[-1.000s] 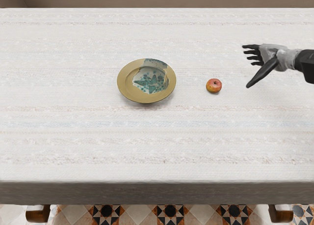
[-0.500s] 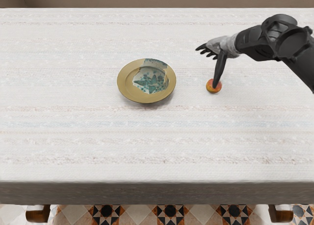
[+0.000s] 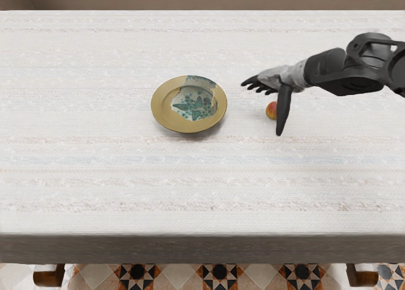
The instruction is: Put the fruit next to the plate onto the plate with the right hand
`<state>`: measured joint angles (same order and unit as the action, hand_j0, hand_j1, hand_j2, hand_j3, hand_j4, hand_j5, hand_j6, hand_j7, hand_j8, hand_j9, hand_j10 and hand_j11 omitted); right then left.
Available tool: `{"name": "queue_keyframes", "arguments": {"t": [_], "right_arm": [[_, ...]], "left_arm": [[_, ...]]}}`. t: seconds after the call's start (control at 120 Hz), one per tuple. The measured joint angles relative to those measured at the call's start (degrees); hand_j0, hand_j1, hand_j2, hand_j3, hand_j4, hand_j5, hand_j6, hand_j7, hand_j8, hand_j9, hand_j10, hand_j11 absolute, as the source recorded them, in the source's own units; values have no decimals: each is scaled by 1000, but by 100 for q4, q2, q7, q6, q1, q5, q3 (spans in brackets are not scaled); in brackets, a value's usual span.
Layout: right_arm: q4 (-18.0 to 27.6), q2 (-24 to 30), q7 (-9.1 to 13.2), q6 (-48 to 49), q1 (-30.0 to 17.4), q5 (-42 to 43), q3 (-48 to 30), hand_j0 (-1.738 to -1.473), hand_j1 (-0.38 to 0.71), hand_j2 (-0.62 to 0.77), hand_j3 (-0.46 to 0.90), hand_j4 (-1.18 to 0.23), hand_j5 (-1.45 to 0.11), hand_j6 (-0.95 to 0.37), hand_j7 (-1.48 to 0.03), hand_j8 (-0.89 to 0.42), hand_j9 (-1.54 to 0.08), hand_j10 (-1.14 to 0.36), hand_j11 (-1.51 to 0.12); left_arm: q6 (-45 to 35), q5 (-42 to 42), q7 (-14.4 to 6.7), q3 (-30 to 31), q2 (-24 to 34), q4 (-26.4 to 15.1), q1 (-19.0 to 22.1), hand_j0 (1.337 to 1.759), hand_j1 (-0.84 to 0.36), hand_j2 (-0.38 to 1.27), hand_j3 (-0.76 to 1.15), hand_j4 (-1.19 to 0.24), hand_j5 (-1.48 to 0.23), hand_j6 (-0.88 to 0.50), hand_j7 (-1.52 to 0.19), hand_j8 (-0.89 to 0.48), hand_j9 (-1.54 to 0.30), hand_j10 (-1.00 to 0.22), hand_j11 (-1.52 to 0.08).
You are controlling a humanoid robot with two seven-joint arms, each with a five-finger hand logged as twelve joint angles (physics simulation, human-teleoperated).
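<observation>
The right hand [image 3: 273, 84] hangs over the table [image 3: 190, 195], its arm entering from the picture's right edge. Its fingers [image 3: 252, 83] are spread and point toward the plate, and one dark digit [image 3: 281, 116], apparently the thumb, hangs straight down. The hand is released and grasps nothing. The apple [image 3: 271, 110] lies on the tablecloth to the right of the plate [image 3: 161, 106], near it but clearly apart, with bare cloth between the two. The downward digit stands in front of the apple and hides its right part. Whether it touches the fruit cannot be told from this view. The plate is gold-rimmed with a teal pattern in its well, sits flat near the middle of the table and carries nothing. The left arm does not show. Assessment: the task is at the reach stage. The hand is at the fruit, but no grip is formed, no lift is made and nothing is on the plate. The remaining work, as judged, is to close the fingers round the apple, raise it, carry it leftward over the rim and set it down in the well. Risk noted: a round fruit may roll away if nudged by the digit before the fingers close.
</observation>
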<state>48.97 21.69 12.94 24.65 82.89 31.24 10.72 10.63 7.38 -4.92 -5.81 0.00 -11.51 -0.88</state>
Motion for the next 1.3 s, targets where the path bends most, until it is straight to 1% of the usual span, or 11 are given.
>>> {"name": "queue_keyframes", "arguments": {"t": [0.075,0.217,0.283,0.333,0.5,0.608,0.783,0.967,1.033,1.142,1.3], "right_arm": [[193,55,247,-476,2,158,-10,-1658,-327,-3,0,-20,-25,-21,-24,-20,-24,-20,-24],[319,34,524,-1061,-30,327,15,-1658,-326,-3,0,-21,-26,-22,-25,-22,-26,-21,-26],[338,-76,855,-1347,-41,493,81,-1658,-326,-3,0,-21,-26,-22,-26,-22,-26,-21,-26],[343,-137,1022,-1475,-47,569,116,-1658,-326,-3,0,-22,-26,-23,-26,-22,-26,-21,-26],[341,-368,1319,-1673,-126,717,168,-1658,-326,-3,0,-22,-26,-23,-26,-22,-26,-22,-26],[309,-512,1408,-1950,-297,788,177,-1658,-325,-3,0,-22,-27,-23,-26,-23,-27,-22,-27],[259,-662,1456,-2280,-391,923,176,-1658,-320,-4,0,-27,-33,-28,-32,-27,-33,-26,-33],[247,-710,1487,-2469,-427,950,241,-1658,-197,-24,0,-130,-166,-131,-166,-130,-166,-129,-166],[187,-736,1584,-2567,-432,953,313,-1658,-164,-30,0,-157,-202,-158,-201,-157,-201,-156,-201],[123,-784,1681,-2723,-435,968,404,-1658,-131,-35,0,-185,-238,-186,-237,-185,-237,-184,-237],[88,-905,1726,-3027,-430,1002,614,-1658,-107,-39,0,-205,-264,-206,-264,-205,-264,-205,-264]], "left_arm": [[0,0,0,0,0,0,0,1658,349,0,0,0,0,0,0,0,0,0,0],[0,0,0,0,0,0,0,1658,349,0,0,0,0,0,0,0,0,0,0],[0,0,0,0,0,0,0,1658,349,0,0,0,0,0,0,0,0,0,0],[0,0,0,0,0,0,0,1658,349,0,0,0,0,0,0,0,0,0,0],[0,0,0,0,0,0,0,1658,349,0,0,0,0,0,0,0,0,0,0],[0,0,0,0,0,0,0,1658,349,0,0,0,0,0,0,0,0,0,0],[0,0,0,0,0,0,0,1658,349,0,0,0,0,0,0,0,0,0,0],[0,0,0,0,0,0,0,1658,349,0,0,0,0,0,0,0,0,0,0],[0,0,0,0,0,0,0,1658,349,0,0,0,0,0,0,0,0,0,0],[0,0,0,0,0,0,0,1658,349,0,0,0,0,0,0,0,0,0,0],[0,0,0,0,0,0,2,1658,349,0,0,0,0,0,0,0,0,0,0]]}}
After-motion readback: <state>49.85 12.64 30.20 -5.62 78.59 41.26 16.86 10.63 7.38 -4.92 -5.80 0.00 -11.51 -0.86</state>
